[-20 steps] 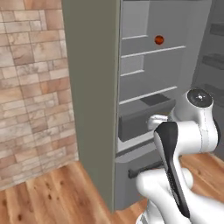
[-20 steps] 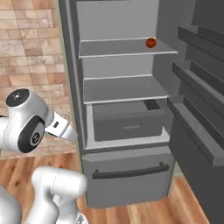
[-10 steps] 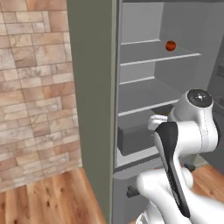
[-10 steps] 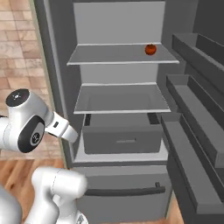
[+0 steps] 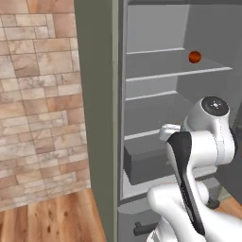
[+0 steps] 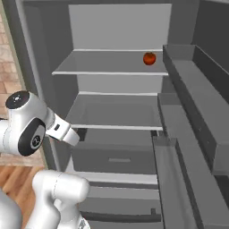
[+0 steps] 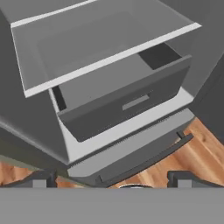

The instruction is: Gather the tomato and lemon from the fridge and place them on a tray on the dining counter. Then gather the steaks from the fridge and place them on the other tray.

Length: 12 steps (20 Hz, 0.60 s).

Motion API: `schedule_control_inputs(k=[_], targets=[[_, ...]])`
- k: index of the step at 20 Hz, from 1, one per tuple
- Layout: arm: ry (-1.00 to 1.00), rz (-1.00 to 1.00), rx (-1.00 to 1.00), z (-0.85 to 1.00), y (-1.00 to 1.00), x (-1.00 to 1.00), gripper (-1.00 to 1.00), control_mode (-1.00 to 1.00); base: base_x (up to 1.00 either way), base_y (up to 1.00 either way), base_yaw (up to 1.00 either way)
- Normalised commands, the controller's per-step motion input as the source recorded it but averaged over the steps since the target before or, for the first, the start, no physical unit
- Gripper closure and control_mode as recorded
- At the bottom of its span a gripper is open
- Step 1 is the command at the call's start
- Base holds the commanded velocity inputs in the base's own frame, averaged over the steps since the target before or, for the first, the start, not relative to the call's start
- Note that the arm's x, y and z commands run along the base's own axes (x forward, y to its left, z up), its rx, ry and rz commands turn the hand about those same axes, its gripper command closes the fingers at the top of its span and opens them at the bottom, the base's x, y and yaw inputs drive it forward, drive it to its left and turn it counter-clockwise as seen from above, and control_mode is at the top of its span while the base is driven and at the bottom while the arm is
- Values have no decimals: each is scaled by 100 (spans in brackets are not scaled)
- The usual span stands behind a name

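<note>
The tomato [image 6: 149,58] sits on the upper shelf [image 6: 112,67] of the open fridge [image 5: 99,108], toward the shelf's right end, well above my gripper [image 7: 111,180]. My jaws stand wide apart and hold nothing; my hand looks down at the bin [image 7: 127,103] under the lower shelf, far below the tomato. I can't spot the lemon. I judge that reaching up from this low pose risks clipping a shelf edge or nudging the round tomato so that it rolls away.

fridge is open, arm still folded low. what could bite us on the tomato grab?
1. The tomato sits on the upper shelf, near its front right; a nudge might roll it off.
2. The open gripper points at the drawer, well below; the reach up could clip a shelf edge.
3. No lemon visible, so a search may be needed.
</note>
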Motion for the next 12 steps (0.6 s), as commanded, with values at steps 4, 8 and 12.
schedule_control_inputs(k=[4,8,12], targets=[[0,0,0,0,0,0,-100,100,49,-41,23],[0,0,0,0,0,0,-100,100,57,-38,24],[0,0,0,0,0,0,-100,100,58,-39,25]])
